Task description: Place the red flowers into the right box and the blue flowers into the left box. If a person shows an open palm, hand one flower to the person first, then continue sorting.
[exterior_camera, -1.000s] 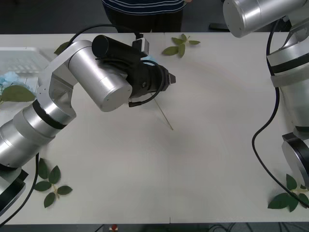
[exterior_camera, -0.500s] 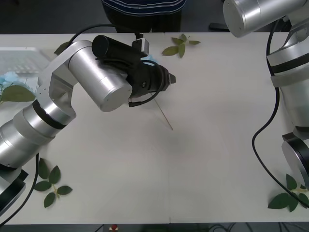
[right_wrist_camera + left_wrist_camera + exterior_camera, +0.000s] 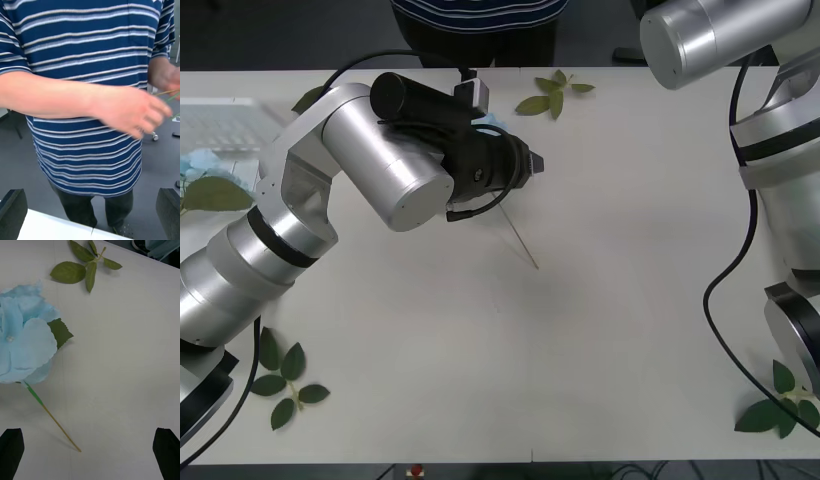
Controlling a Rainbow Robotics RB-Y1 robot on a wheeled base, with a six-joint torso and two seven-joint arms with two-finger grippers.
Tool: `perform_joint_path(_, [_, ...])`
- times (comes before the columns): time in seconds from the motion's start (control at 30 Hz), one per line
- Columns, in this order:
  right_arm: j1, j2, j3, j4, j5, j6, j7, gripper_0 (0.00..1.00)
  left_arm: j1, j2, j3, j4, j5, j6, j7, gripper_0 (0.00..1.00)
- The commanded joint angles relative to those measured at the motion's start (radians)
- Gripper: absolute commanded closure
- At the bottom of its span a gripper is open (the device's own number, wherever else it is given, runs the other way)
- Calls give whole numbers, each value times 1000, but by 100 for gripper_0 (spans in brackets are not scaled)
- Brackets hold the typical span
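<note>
A pale-blue flower (image 3: 23, 348) lies on the table with its thin stem (image 3: 521, 243) pointing toward the robot. My left gripper (image 3: 88, 433) hovers open just above it, nothing between its fingers; in the front view the left gripper (image 3: 525, 163) and arm cover most of the bloom. Another blue flower (image 3: 196, 161) lies in the left box (image 3: 225, 118) at the far left. My right gripper (image 3: 90, 193) is raised and open, facing the person (image 3: 90, 45), whose blurred hand (image 3: 129, 110) has loosely curled fingers. The red flowers and the right box are out of view.
Loose green leaf sprigs lie at the far edge (image 3: 552, 92), the near left (image 3: 283, 383) and the near right (image 3: 775, 410). A thin green stem (image 3: 169, 96) shows by the person's other hand. The table's middle and right are bare.
The right arm has shifted slightly. The left arm and the blue flower under it have not moved.
</note>
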State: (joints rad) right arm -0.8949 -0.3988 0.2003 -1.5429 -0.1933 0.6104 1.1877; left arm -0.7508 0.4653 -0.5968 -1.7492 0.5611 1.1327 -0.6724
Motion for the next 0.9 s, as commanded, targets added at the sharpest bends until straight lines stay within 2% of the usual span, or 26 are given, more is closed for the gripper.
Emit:
perform_joint_path(0.03, [-30, -29, 7, -19, -37, 9, -23, 0, -30, -13, 20, -27, 5, 2, -27, 0])
perform_joint_path(0.13, [-48, -74, 1, -68, -121, 150, -17, 0, -30, -13, 20, -27, 5, 2, -27, 0])
perform_joint_path(0.17, [-56, -98, -6, -108, -178, 253, -20, 0, -30, -13, 20, -27, 5, 2, -27, 0])
perform_joint_path(0.37, [-67, -189, -78, -243, -448, 621, -2, 0, -30, -13, 20, -27, 5, 2, -27, 0])
perform_joint_path(0.57, [-64, -249, -142, -276, -693, 914, 26, 0, -30, -13, 20, -27, 5, 2, -27, 0])
perform_joint_path(0.77, [-19, -252, -154, -276, -795, 1146, 93, 0, -30, -13, 20, -27, 5, 2, -27, 0])
perform_joint_path(0.9, [53, -218, -156, -278, -798, 1226, 81, 0, -30, -13, 20, -27, 5, 2, -27, 0])
